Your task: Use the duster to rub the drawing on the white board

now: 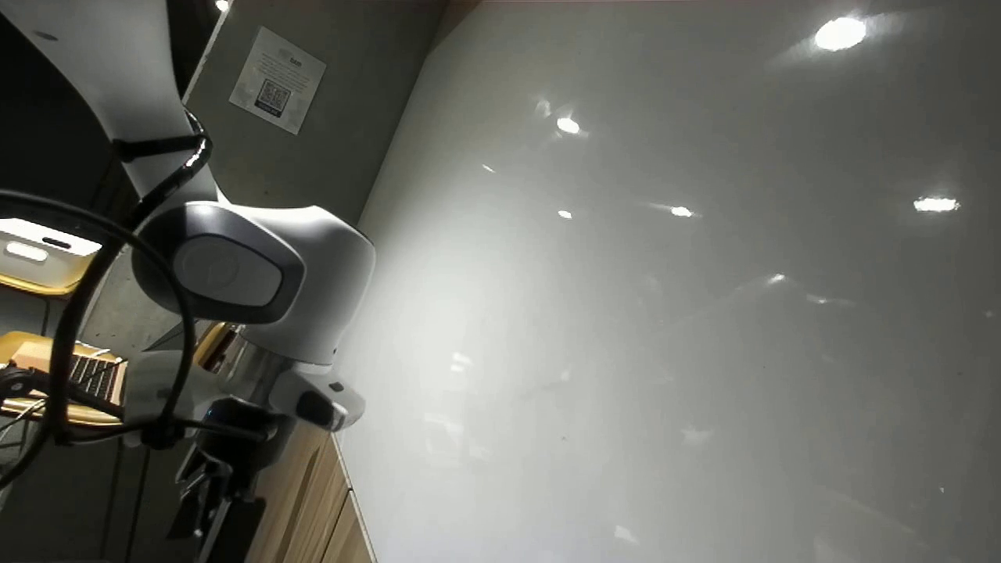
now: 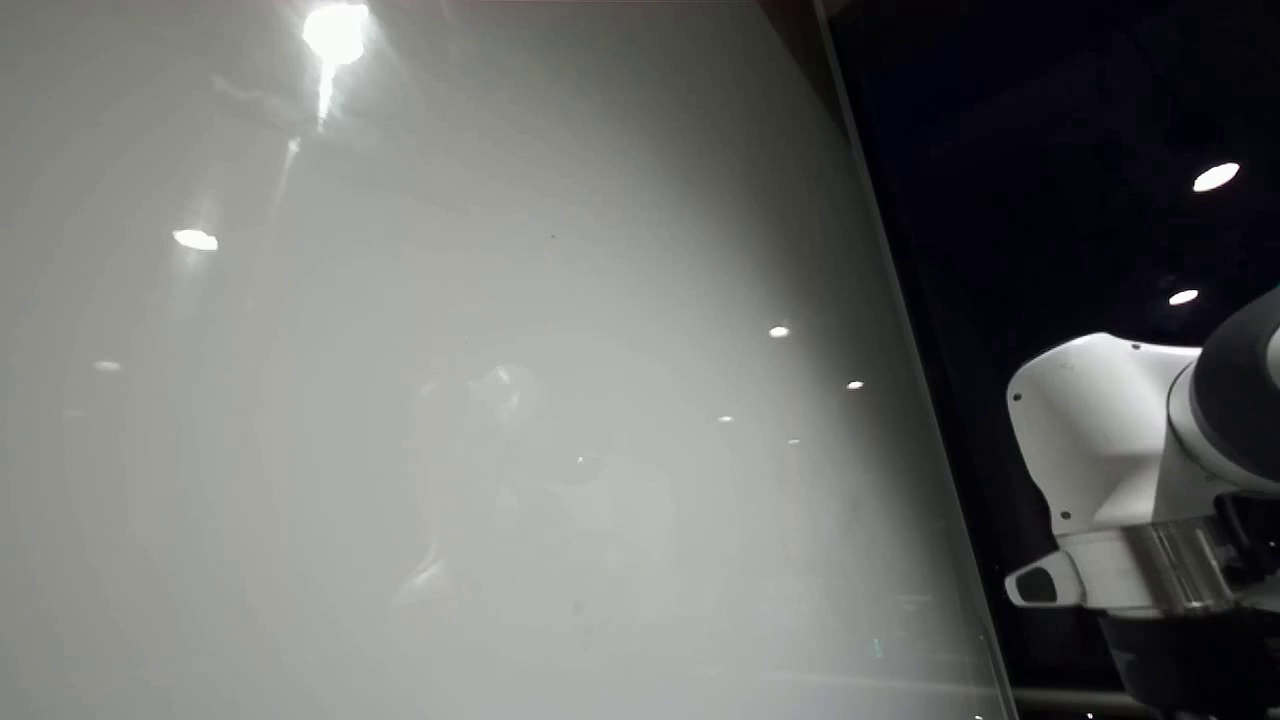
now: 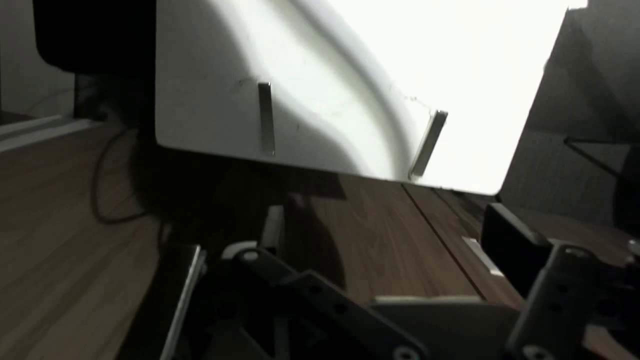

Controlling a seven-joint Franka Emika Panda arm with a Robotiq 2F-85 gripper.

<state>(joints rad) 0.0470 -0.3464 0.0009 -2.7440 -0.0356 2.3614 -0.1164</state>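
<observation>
Brown wood-grained surface (image 3: 385, 242) that we see below the white panel (image 3: 320, 110) in the wrist view, dark seam (image 3: 443, 240) across it, small pale strip (image 3: 482, 256) below the panel's right corner, thin dark loop (image 3: 94, 192) lower left of the panel, cable or shadow unclear to us

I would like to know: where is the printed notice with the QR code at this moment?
In an exterior view, the printed notice is at the upper left, on the grey wall, between the robot arm and the large white board.
</observation>
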